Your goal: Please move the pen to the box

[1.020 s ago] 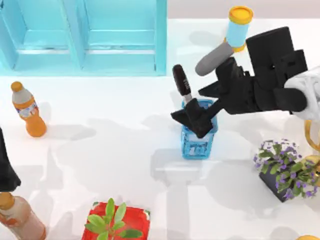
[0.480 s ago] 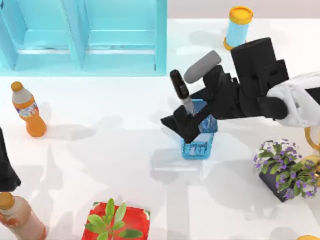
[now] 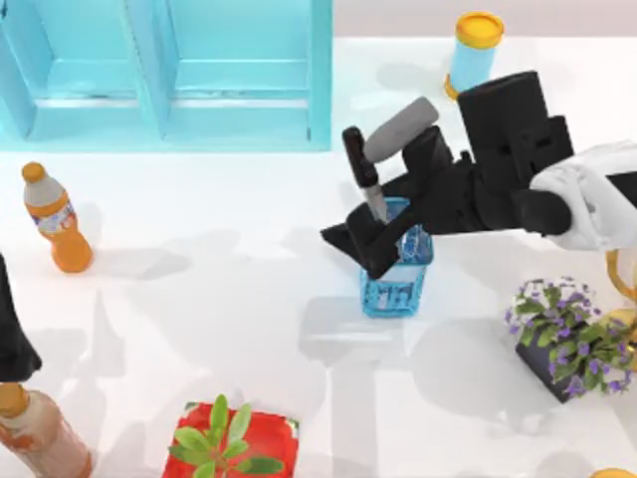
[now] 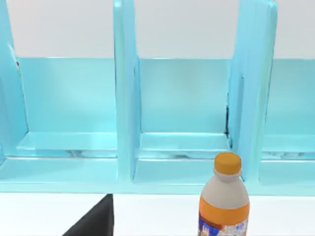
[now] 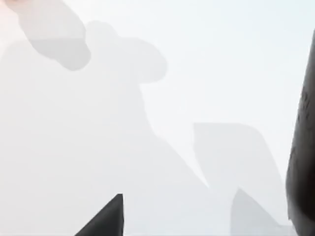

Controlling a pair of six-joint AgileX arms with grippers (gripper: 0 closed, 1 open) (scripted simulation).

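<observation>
1. The right claw [image 3: 370,239] is clamped on the pen [image 3: 362,179], black cap upward, just above the blue box [image 3: 396,284].
2. The pen's thin barrel points down at the box's open top.
3. The left claw [image 3: 12,334], fingers untellable, sits well left of the box.

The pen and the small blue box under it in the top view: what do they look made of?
The pen, held by the right hand, looks like plastic: its black cap shows a glossy highlight and its thin barrel is pale grey. The box looks like clear blue plastic or glass: it is see-through, with bright glints on its walls. The look alone cannot settle which.
</observation>
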